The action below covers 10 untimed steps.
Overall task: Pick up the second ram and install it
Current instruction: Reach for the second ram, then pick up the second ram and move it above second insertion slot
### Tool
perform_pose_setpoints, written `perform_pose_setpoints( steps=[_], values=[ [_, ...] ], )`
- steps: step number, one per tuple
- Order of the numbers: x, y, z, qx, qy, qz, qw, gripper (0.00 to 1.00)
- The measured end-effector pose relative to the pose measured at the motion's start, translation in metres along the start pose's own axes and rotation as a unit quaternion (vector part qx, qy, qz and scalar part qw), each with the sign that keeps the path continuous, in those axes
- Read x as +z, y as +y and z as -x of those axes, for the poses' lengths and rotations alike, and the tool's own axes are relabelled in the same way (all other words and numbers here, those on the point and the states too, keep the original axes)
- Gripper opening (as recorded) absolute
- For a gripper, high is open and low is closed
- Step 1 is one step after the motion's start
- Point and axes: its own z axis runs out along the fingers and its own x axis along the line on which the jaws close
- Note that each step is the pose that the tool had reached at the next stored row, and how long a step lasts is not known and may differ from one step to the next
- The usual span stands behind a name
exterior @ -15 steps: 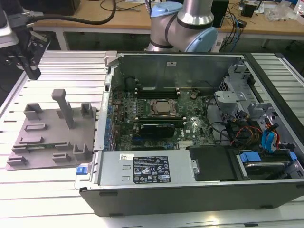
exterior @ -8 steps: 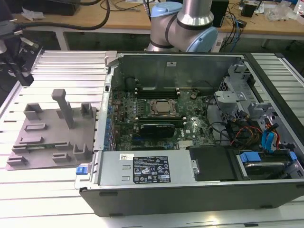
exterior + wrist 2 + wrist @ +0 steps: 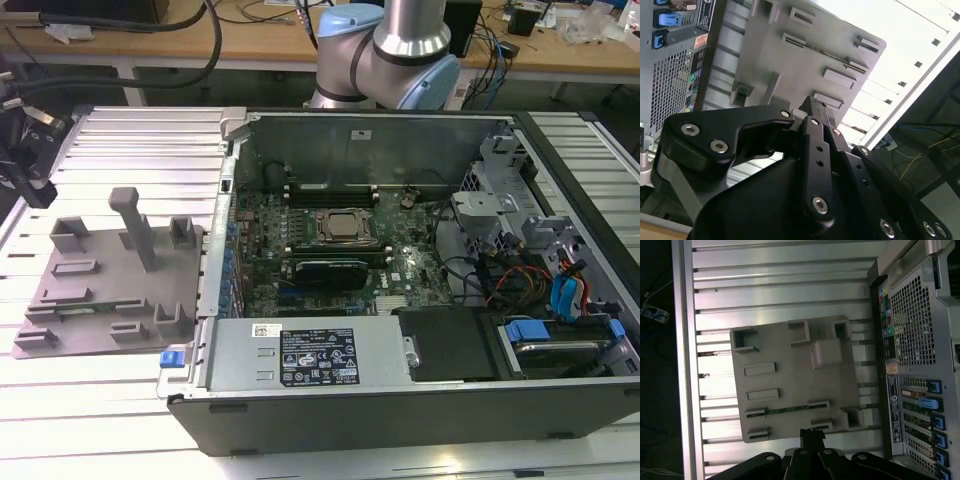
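Claw: the gripper (image 3: 812,434) is hovering above the grey tray (image 3: 795,375), its fingers pressing together with nothing between them.
Claw, second wrist view: the gripper (image 3: 811,106) is pointing down toward the tray's slotted face.
Second ram: the second ram (image 3: 785,410) is standing on edge in a long slot of the tray. It is showing as a thin dark green strip between small raised blocks, and nothing is touching it.
Ram's place in the scene: in the exterior view the second ram (image 3: 80,307) is running along the tray's near side, well apart from the computer case (image 3: 400,140).
Nearest to the claw: the gripper is hanging over the tray's edge, just beside the ram's slot row.
Tray: it is lying flat on the slatted metal table (image 3: 130,130), to the exterior view's left of the case, with a tall post (image 3: 135,230) rising from it.
Case: it is lying open on its side, its board facing up.
Board: the square silver processor (image 3: 345,225) is sitting mid-board, with the wide black-topped card (image 3: 325,272) just on its near side.
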Motion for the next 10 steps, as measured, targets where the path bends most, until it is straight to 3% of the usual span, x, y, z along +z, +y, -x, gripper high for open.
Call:
perform_pose_setpoints(
  steps=[9, 10],
  values=[
    [0.0000, -0.0002, 0.0000, 0.000, 0.0000, 0.0000, 1.0000, 0.08],
    [-0.0001, -0.0002, 0.0000, -0.010, 0.0005, 0.0002, 0.9999, 0.08]
  ],
)
